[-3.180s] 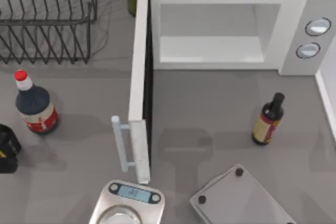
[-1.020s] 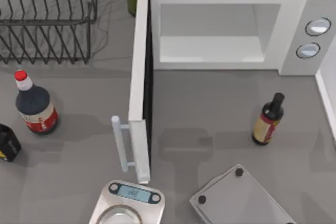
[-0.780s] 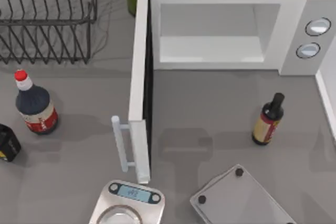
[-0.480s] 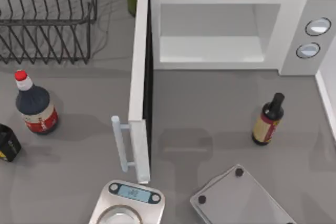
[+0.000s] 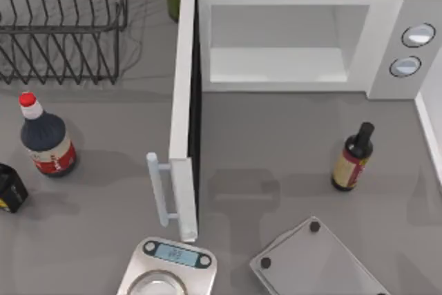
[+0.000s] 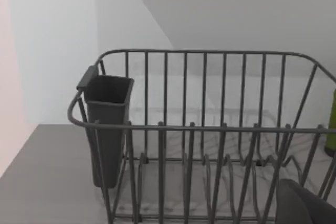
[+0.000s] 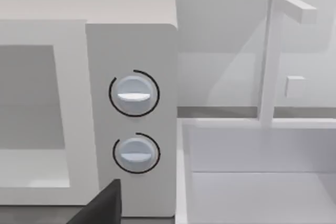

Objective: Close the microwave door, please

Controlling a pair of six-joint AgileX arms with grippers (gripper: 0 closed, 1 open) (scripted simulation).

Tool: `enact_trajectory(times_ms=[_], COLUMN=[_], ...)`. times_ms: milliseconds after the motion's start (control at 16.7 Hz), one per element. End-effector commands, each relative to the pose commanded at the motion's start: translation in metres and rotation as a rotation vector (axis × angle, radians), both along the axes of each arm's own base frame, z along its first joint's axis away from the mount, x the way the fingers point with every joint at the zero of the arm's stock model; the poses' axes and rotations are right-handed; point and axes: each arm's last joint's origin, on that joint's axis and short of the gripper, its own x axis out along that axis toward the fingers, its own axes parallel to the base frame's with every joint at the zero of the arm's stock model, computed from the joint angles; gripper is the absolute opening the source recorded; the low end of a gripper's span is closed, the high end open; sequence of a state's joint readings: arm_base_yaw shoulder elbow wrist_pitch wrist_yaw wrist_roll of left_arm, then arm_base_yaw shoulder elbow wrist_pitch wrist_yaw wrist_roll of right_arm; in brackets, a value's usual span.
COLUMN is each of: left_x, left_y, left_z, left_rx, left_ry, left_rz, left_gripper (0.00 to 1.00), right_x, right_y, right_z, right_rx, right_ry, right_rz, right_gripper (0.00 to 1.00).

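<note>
Right now, the microwave (image 5: 304, 39) sits at the back of the table, toward your right, its pale cavity exposed. The microwave door (image 5: 182, 112) stands wide open, swung out toward the front at about a right angle. It looks rigid and light on its hinge, so a steady push on the outer face near the free edge should swing it. The bar handle (image 5: 157, 189) is smooth, probably slippery. Your left gripper (image 5: 8, 188) waits at the table's left edge; I cannot tell how either arm's jaws stand.
</note>
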State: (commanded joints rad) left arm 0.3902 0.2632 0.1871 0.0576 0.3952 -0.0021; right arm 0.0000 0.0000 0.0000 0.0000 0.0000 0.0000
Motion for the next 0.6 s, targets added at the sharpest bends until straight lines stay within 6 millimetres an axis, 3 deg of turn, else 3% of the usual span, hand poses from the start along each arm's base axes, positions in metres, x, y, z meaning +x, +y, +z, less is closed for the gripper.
enact_trajectory(times_ms=[300,600], left_x=[0.025,0.065], left_y=[-0.015,-0.069], left_z=[0.022,0.034], left_rx=[-0.147,-0.172], left_ry=[0.205,0.563], left_rz=[-0.026,-0.062], left_gripper=[0.0,0.0], right_x=[0.0,0.0], right_y=[0.0,0.0], right_z=[0.0,0.0], right_rx=[0.0,0.0], right_ry=[0.0,0.0], right_rz=[0.0,0.0], right_gripper=[1.0,1.0])
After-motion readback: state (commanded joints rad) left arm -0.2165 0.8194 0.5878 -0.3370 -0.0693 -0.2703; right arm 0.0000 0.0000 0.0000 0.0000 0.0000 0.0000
